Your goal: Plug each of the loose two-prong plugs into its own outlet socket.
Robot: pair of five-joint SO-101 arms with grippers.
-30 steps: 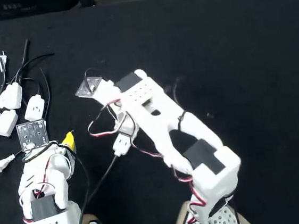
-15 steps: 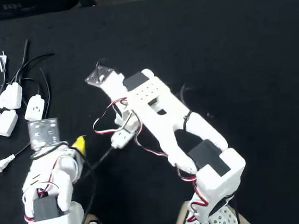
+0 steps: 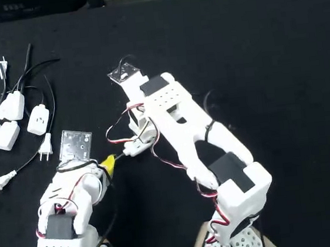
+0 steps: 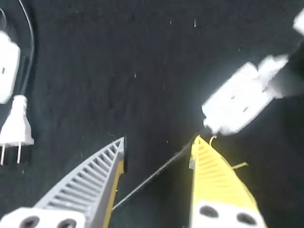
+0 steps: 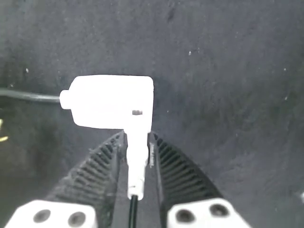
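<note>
Right wrist view: right gripper (image 5: 137, 140) is clenched on a white plug (image 5: 137, 166) butted against a white outlet socket (image 5: 111, 102). Left wrist view: left gripper (image 4: 159, 141) is spread wide astride that socket's black cable (image 4: 152, 176); a loose plug (image 4: 16, 133) is laid on the black table (image 4: 118, 57).

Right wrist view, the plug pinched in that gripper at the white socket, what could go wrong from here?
The right gripper is shut on the plug alone; no gripper holds the white socket, so it might tilt or slip off. The left gripper is open astride the socket's black cable, its yellow finger close to the socket: a move could snag the cable.
</note>
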